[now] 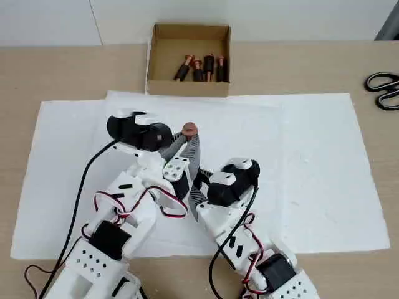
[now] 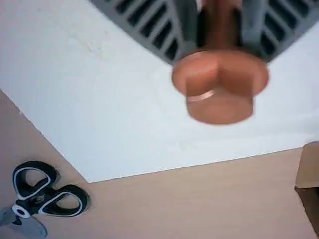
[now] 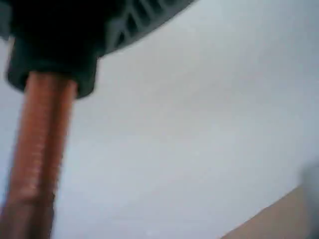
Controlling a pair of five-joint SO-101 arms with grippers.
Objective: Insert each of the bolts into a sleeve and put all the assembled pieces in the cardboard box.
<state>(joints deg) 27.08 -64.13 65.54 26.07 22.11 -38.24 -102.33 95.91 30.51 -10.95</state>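
White paper (image 1: 312,156) lies below as your left gripper (image 1: 188,147) pinches a copper bolt (image 2: 219,84) and your right gripper (image 1: 194,194) clamps its black sleeve (image 3: 50,55); misalignment could jam the threads.

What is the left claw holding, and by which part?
The left claw grips a copper bolt by its shank, just behind the head.

Black-handled scissors (image 1: 383,90) (image 2: 44,198) lie on the bare table (image 1: 62,68) (image 2: 199,199), far right, just off the far right corner of the white sheet (image 1: 312,162) (image 2: 99,99). Not touching it. The sheet lies flat over the middle of the table, slightly dimpled. Tabletop is light wood tone. White wall (image 1: 262,15) runs behind the far edge.
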